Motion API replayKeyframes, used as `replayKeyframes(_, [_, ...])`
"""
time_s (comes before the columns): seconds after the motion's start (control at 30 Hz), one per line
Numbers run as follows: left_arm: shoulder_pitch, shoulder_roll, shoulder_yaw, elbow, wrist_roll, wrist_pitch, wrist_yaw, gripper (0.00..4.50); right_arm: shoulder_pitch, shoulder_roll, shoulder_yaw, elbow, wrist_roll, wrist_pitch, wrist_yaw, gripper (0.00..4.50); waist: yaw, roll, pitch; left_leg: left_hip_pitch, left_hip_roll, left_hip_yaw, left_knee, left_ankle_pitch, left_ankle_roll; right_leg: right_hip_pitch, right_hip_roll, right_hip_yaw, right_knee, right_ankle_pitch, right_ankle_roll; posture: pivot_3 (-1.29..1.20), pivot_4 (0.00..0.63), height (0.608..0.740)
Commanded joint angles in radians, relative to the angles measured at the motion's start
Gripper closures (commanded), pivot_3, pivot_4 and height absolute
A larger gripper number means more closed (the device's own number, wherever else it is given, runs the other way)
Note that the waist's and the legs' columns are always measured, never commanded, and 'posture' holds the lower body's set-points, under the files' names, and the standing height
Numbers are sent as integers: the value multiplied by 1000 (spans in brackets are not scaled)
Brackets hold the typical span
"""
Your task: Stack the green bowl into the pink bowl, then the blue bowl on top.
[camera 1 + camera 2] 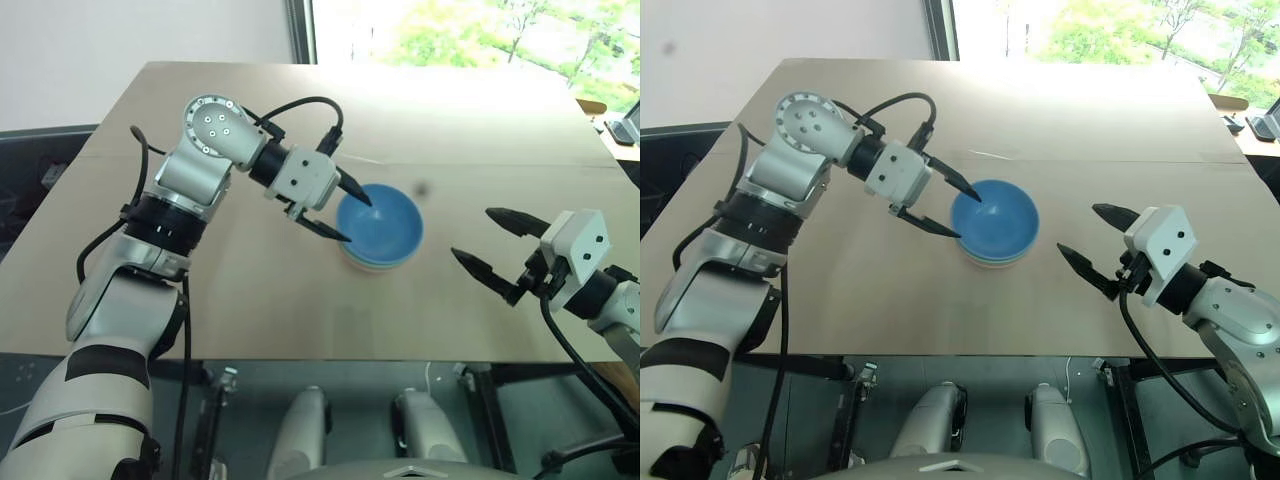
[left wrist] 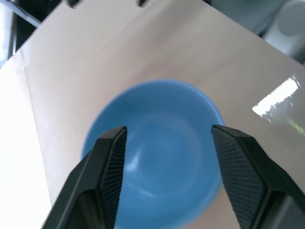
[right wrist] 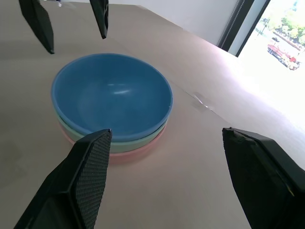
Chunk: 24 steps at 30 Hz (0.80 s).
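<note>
Left gripper [image 1: 345, 211] hangs with jaws parted and empty just beside the blue bowl [image 3: 112, 95], which sits nested in the green bowl [image 3: 143, 141] inside the pink bowl [image 3: 138, 152] on the table [image 1: 300, 300]; right gripper [image 1: 490, 243] gapes idle, apart.

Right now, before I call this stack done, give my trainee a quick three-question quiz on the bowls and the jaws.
1. True or false: the blue bowl sits on top of the stack.
2. Which bowl lies at the bottom? A green, B pink, C blue.
3. Fill in: the left gripper has its jaws ____ beside the blue bowl's rim, holding nothing.

Key:
1. True; the green bowl shows just under it.
2. B; the pink bowl rests on the table.
3. Open. The right gripper is open too, off to the side.
</note>
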State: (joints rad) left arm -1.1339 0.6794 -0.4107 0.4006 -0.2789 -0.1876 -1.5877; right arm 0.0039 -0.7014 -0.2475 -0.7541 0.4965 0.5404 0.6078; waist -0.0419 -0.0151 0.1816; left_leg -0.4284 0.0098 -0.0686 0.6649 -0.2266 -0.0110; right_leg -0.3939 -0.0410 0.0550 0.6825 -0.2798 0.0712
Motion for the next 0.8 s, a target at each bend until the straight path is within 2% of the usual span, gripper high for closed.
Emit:
replayKeyframes(0.03, [20,10,94,-69,-22,163,73,1601,-14,0,2,-12,14,-21,11,596,0,0,0,0,0,0,0,0,0,0,0,0,0,0,0,0,150,740])
replayKeyframes(0.17, [95,32,176,-171,-56,348,148,1601,-21,5,10,-8,28,-23,24,596,0,0,0,0,1,-1,0,0,0,0,1,0,1,0,0,0,150,740])
replayKeyframes(0.4, [295,79,285,-335,-62,529,290,1601,-42,9,16,5,49,-23,34,596,1,0,0,0,1,0,0,0,0,0,1,0,1,0,0,0,150,740])
replayKeyframes(0.5, [428,41,377,-406,-81,572,447,1601,-58,3,19,17,59,-22,46,596,3,0,0,1,1,0,1,0,0,0,1,1,2,0,0,0,150,740])
replayKeyframes(0.63, [543,-31,489,-436,-132,542,556,1601,-58,-4,8,17,78,-11,57,596,8,0,0,0,1,-1,2,0,0,0,0,0,3,0,0,0,150,740])
replayKeyframes(0.8, [683,-54,559,-494,-148,555,645,1601,-27,-18,-36,7,111,22,48,596,10,0,0,1,1,0,2,0,0,0,0,0,3,0,0,0,150,740])
